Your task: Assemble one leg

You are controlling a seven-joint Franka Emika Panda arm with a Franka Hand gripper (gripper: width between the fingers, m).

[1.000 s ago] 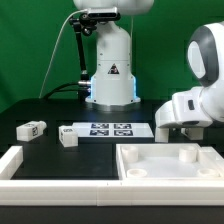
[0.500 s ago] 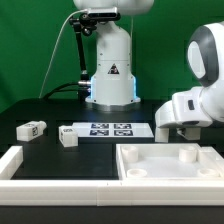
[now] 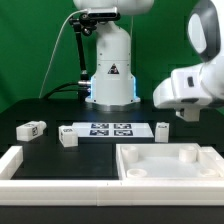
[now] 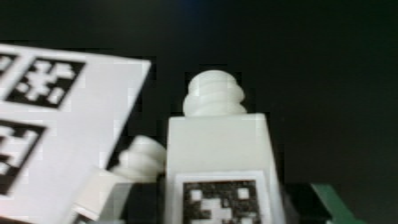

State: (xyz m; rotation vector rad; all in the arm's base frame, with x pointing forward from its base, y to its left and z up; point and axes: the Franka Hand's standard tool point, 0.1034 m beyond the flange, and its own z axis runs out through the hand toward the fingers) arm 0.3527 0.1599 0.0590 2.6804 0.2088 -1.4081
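1. Hovering above the counter (image 3: 100, 152), the jaws grip a white leg, and they stand partly closed.
2. Close below them another leg (image 3: 160, 128) lies on the counter, just beside the marker board (image 3: 105, 129) at the exterior view's right end, its threaded tip pointing away from its tag.
3. Our worry is an off-centre grip: the leg could turn between the fingers, or the jaws could pinch the thread.

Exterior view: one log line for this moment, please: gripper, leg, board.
gripper: above table, partly closed | small stubby white tagged plastic leg: in the jaws, above black table by marker board, exterior view's right end | grasp: leg held
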